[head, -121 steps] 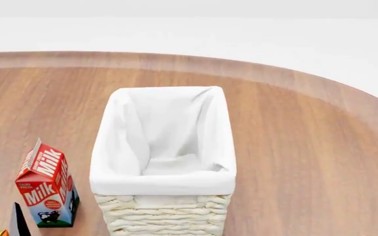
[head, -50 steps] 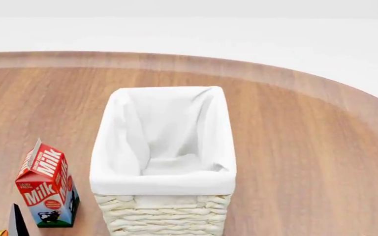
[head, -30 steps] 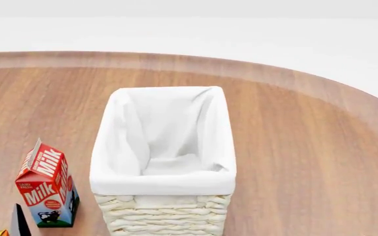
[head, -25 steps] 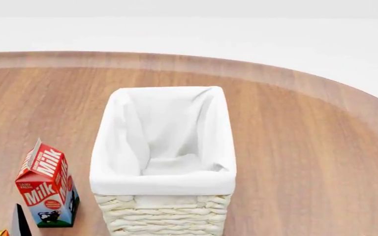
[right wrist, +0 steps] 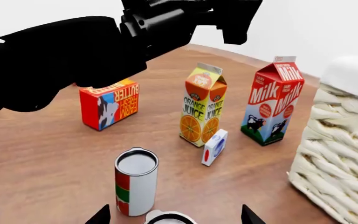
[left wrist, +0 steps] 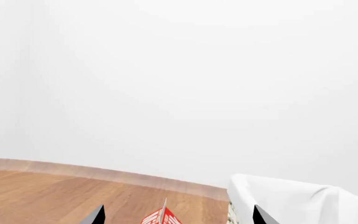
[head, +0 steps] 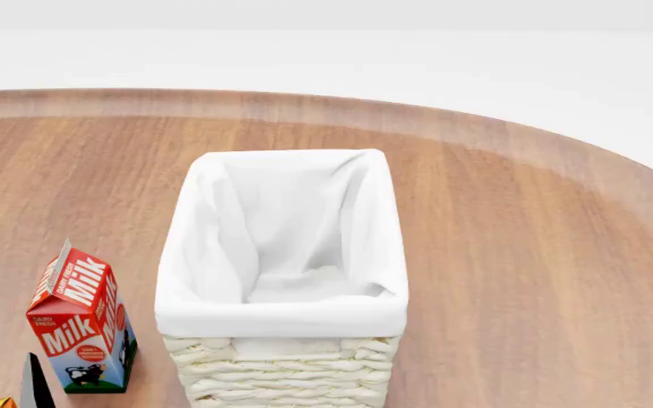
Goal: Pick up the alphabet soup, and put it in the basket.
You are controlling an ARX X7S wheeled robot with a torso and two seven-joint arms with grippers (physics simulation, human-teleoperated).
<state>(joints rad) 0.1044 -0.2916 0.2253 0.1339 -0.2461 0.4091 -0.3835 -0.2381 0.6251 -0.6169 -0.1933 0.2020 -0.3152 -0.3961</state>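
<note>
Between the right pincer (right wrist: 171, 215) tips, alphabet soup (right wrist: 169, 218), upright, top showing

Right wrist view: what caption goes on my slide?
Open right gripper above a silver can top, beside a red-and-green can, cartons and the basket.

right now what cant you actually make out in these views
- Alphabet soup: right wrist view, only a silver top at the frame edge; label cut off.
- Right gripper: only fingertips show; open.
- Left gripper: left wrist view, just two tips, spread apart.
- Basket floor: head view, partly hidden by the near liner fold.
- Butter box: partly covered by the dark arm.
</note>
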